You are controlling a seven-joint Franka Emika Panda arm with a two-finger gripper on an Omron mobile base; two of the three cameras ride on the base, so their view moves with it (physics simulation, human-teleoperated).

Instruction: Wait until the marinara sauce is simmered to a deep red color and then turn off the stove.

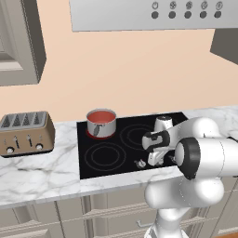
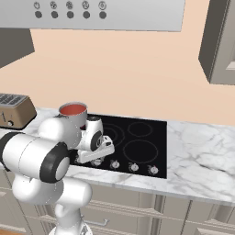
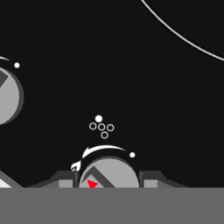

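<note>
Spread to either side of a silver knob (image 3: 108,175), the jaws of the gripper (image 3: 108,180) stand apart in the hand view, their dark fingertips (image 3: 151,178) flanking the knob without clearly pressing it; the knob bears a small red mark, a second knob (image 3: 8,96) sits at the left edge, and the black glass of the stove (image 3: 131,78) lies behind, crossed by a thin grey burner ring at the upper right. From the left base view, the gripper (image 1: 149,161) hangs low over the front edge of the stove (image 1: 107,155), just beside a knob (image 1: 141,163); the marinara sauce (image 1: 100,116), reddish orange, sits in its steel saucepan (image 1: 102,126) on the rear left burner, where a red glow shows beneath the pan, and a brown toaster (image 1: 25,133) stands on the marble counter (image 1: 37,174) to the left. From the right base view, the sauce (image 2: 73,109) shows behind the arm's white shoulder, the gripper (image 2: 95,158) is down at the knob row, and the grey hood (image 2: 119,13) spans the top.
</note>
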